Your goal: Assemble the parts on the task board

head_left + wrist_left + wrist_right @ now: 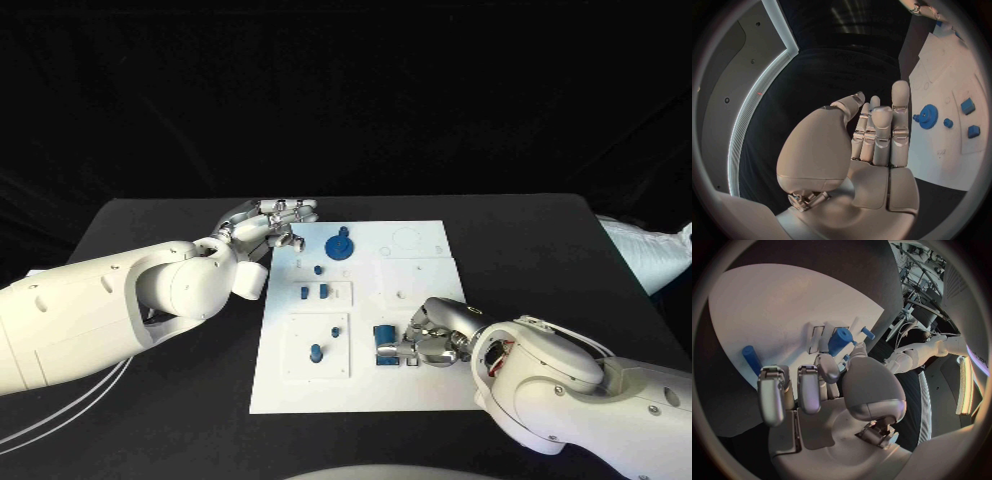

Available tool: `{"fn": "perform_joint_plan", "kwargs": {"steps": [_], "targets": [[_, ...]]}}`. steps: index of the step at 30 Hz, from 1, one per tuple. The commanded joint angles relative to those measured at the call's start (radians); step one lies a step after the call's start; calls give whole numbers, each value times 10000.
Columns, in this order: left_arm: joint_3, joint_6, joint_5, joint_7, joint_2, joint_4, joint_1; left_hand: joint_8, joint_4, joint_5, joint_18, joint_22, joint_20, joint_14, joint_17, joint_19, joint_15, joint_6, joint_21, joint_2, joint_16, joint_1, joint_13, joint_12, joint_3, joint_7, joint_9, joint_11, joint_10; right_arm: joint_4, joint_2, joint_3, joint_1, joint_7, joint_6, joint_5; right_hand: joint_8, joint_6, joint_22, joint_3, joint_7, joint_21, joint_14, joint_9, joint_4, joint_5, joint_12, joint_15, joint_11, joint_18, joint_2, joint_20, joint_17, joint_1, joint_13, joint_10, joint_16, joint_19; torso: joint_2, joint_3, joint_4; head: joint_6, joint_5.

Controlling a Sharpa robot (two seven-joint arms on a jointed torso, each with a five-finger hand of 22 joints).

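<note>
**Black table, white board, blue parts under my two hands**

Black is the table [173,215] in front of me, and on its middle lies the white task board [418,395], the largest thing on it. My left arm comes in over the table's left side, and my left hand [268,225] hangs at the board's far left corner. Its fingers [900,107] are stretched out, close together and nearly straight, and they hold nothing. The blue gear [339,245] lies flat on the board just beside those fingertips, toward the board's middle; from my left wrist I see the same gear [927,116] just past the fingertips, apart from them.

My right hand [433,338] sits over the board's near right part, fingers curled at a blue block [387,335] that stands there. From my right wrist I see the blue block [839,341] at my fingertips, but I cannot tell whether I have hold of it, only touch it, or do neither.

Smaller pieces stand in the raised white panels on the board's left half: a small blue peg [316,352] in the nearest panel, a smaller blue stud [336,331] just beyond it, and two little blue pieces [304,292] in the panel between that one and the gear. All of these lie between my two hands, well apart from either.
</note>
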Motion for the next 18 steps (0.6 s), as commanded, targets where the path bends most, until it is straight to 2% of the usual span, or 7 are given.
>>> {"fn": "perform_joint_plan", "kwargs": {"steps": [1, 4, 8, 10, 15, 18], "targets": [[6, 172, 27, 42, 2, 31, 0, 57, -4, 22, 135, -21, 52, -97, -21, -48, -9, -61, -73, 120, 7, -8, 16, 74, -86, -6, -4, -4, -80, 14, -6, -3, -6, -13, 11, -381, -32, -82, 1696, 194, 2, -41, 634, 44, -14, -17, -73, 56, 11, -85, -196, 10, 122, -11, -31, -43, -31, 252, -3, 4, 3, -1, -1], [6, 176, 27, 39, -3, 32, 0, 57, -4, 22, 135, -21, 52, -97, -21, -48, -9, -61, -73, 120, 7, -8, 16, 74, -86, -6, -4, -4, -80, 23, -20, -3, -6, 12, 96, -467, -18, -68, 1707, 615, -16, -38, 643, 155, -171, 281, -102, 47, 2, -88, -32, 13, 140, 758, -10, -8, -31, 264, 1, 8, 3, -3, 5], [5, 180, 27, 39, -7, 34, 0, 57, -4, 22, 135, -21, 52, -97, -21, -48, -9, -61, -73, 120, 7, -8, 16, 74, -86, -6, -4, -4, -80, 9, -17, -3, -6, 20, 211, -567, 9, -42, 1740, 819, -42, -20, 653, 281, -467, 745, -124, 22, -27, -97, 82, -5, 172, 1807, 20, 35, -24, 292, -4, 4, -1, -14, 8], [5, 182, 27, 39, -7, 35, 0, 57, -4, 22, 135, -21, 52, -97, -21, -48, -9, -61, -73, 120, 7, -8, 16, 74, -86, -6, -4, -4, -80, -15, -1, -3, -6, -8, 245, -621, 33, -7, 1759, 913, -58, -7, 659, 324, -619, 848, -106, 10, -43, -102, 162, -14, 196, 2170, 46, 55, -14, 308, -4, 4, -1, -14, 8], [5, 186, 27, 39, -5, 36, 0, 57, -4, 22, 135, -21, 52, -97, -21, -48, -9, -61, -73, 120, 7, -8, 16, 74, -86, -6, -4, -4, -80, -146, 90, -3, -6, -133, 277, -914, 95, 79, 1806, 1153, -111, 24, 668, 425, -966, 829, -57, -28, -94, -115, 392, -44, 240, 2897, 111, 110, 4, 348, -2, 5, 5, -23, 3], [5, 183, 27, 40, -8, 37, 0, 57, -4, 22, 135, -21, 52, -97, -21, -48, -9, -61, -73, 120, 7, -8, 16, 74, -86, -6, -4, -4, -80, -229, 140, -6, -8, -180, 265, -1083, 121, 107, 1816, 1266, -144, 30, 671, 477, -1166, 687, -46, -54, -124, -118, 444, -68, 255, 3240, 137, 130, 9, 356, 0, 1, 6, -21, 1]]}}
